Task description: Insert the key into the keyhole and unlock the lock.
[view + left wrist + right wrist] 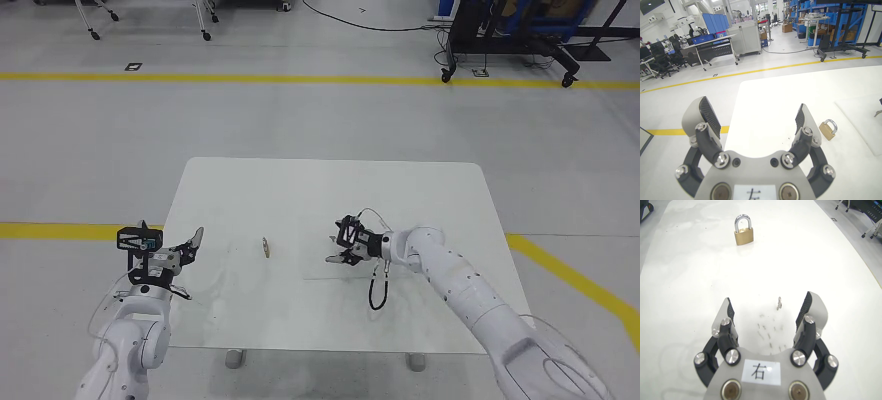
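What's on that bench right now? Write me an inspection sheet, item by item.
Surface: white table with a thin white mat on it; dark scuffs by the key.
Job's things: brass lock, shackle closed, untouched; key lying loose, apart from the lock.
Clutter: nothing seen.
Tools: left tool open, at the table's edge, short of the lock; right tool open, just behind the key, not touching it.
Cables: black loop at the right arm's wrist; cable on the floor beyond.
Surroundings: yellow floor lines, desks, blue racks.
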### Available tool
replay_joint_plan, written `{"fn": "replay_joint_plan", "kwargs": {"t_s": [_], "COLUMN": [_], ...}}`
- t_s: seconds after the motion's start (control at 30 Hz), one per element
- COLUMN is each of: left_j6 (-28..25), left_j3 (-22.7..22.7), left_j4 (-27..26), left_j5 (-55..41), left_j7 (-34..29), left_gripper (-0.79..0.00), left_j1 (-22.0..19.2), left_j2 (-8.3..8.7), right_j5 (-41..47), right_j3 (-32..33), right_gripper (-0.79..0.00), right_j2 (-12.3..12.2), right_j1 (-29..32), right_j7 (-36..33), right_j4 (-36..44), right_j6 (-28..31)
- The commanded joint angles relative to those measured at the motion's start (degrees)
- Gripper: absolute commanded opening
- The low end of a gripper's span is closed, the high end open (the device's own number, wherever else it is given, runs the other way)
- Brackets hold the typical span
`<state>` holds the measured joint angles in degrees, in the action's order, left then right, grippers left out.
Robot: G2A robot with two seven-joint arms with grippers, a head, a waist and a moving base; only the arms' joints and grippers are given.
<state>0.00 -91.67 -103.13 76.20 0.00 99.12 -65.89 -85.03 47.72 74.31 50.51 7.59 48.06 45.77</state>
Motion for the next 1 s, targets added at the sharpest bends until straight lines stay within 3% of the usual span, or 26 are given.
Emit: {"fn": "replay_joint_plan", "kwargs": {"t_s": [0.0, 0.23, 0.3, 0.53, 0.7, 0.97], "left_j6": [0.0, 0.0, 0.0, 0.0, 0.0, 0.0], "left_j3": [0.0, 0.0, 0.0, 0.0, 0.0, 0.0], "left_j4": [0.0, 0.0, 0.0, 0.0, 0.0, 0.0], "left_j5": [0.0, 0.0, 0.0, 0.0, 0.0, 0.0], "left_j7": [0.0, 0.0, 0.0, 0.0, 0.0, 0.0], "left_gripper": [0.000, 0.000, 0.000, 0.000, 0.000, 0.000], "left_j1": [0.0, 0.0, 0.0, 0.0, 0.0, 0.0], "left_j2": [0.00, 0.00, 0.00, 0.00, 0.00, 0.00], "right_j5": [0.2, -0.1, 0.1, -0.4, -0.8, -1.4], "right_j3": [-1.0, -3.7, -4.3, -5.9, -6.6, -7.1], "right_gripper": [-0.120, -0.212, -0.336, -0.529, -0.770, -0.785], "right_j2": [0.6, 2.4, 2.9, 4.2, 4.8, 5.3], "right_j1": [-1.3, -4.2, -4.8, -6.5, -7.2, -8.1], "right_j7": [0.1, 1.2, 1.7, 2.5, 3.5, 4.7], "right_j4": [-2.3, -7.8, -8.9, -12.2, -13.7, -15.1], "right_j6": [-0.3, -1.0, -1.3, -2.3, -2.7, -3.0]}}
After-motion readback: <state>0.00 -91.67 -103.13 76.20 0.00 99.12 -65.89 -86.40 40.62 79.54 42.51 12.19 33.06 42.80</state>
